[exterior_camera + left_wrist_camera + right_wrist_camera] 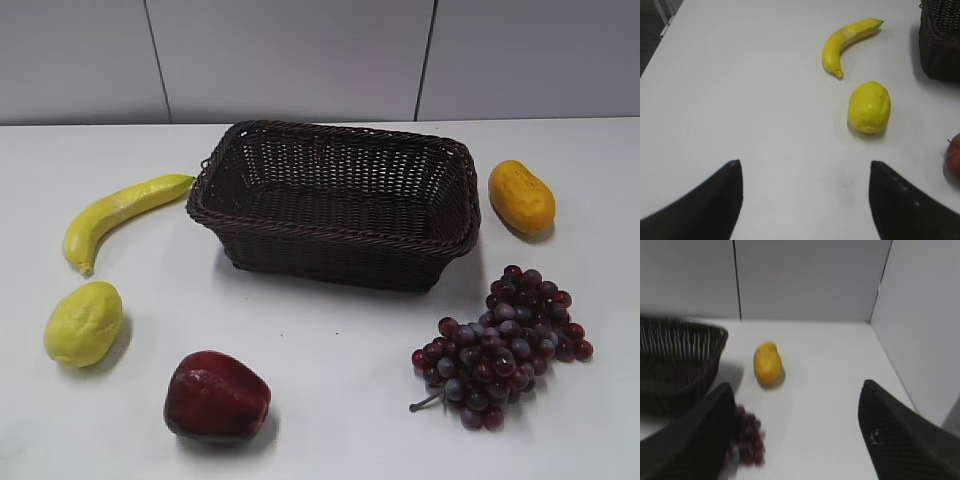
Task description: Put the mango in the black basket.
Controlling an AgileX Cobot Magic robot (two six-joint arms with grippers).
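Observation:
The orange-yellow mango (521,196) lies on the white table right of the black basket (335,203). It also shows in the right wrist view (767,363), ahead of my right gripper (796,390), which is open and empty. The basket's corner shows at the left of that view (680,360). My left gripper (805,167) is open and empty over bare table, with the basket's edge at the top right of its view (940,40). Neither gripper shows in the exterior view.
A yellow banana (118,212) (847,40) and a bumpy lemon-like fruit (83,322) (869,106) lie left of the basket. A dark red apple (215,396) lies in front. Purple grapes (505,345) (746,437) lie at the front right. Grey walls stand behind and right.

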